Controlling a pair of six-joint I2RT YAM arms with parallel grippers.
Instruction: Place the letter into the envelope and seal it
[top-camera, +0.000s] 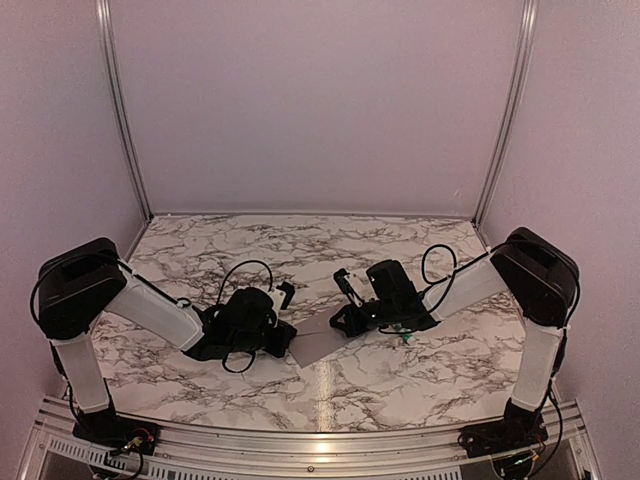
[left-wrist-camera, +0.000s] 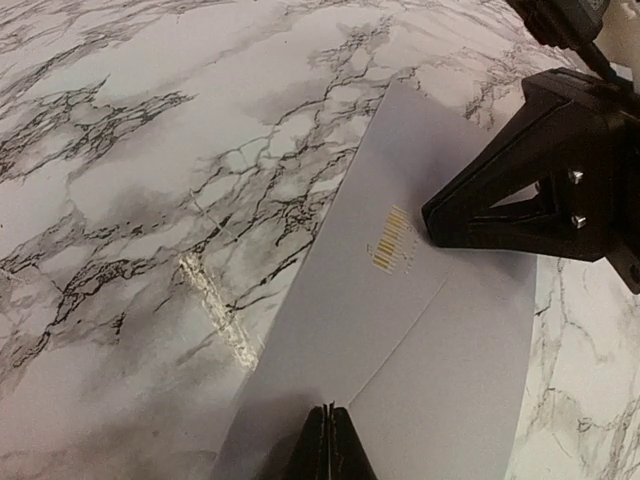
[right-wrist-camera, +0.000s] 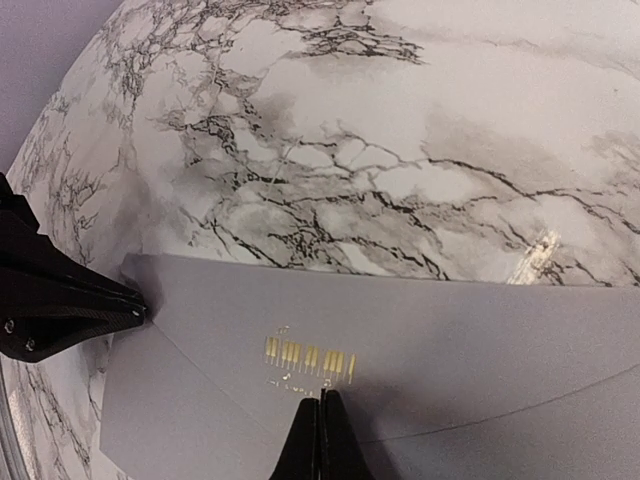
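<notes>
Your envelope (left-wrist-camera: 400, 330) is a flat, matte grey paper rectangle with crisp straight edges. A thin seam line crosses its face, and a small gold barcode mark (right-wrist-camera: 310, 358) is printed near the middle. It lies at the centre of the table (top-camera: 400, 250), a glossy white slab with dark marble veining and a glare streak just beside the paper.

You have bare marble all round the envelope, except for a small green thing to its right. Plain walls close the back and both sides, and a metal rail (top-camera: 300, 440) runs along the near edge.

Your left pincer (left-wrist-camera: 328, 440) has its black fingers pressed together, tips down on one end of the envelope. Your right pincer (right-wrist-camera: 320, 435) is likewise closed tight, tips resting on the paper just below the barcode.
</notes>
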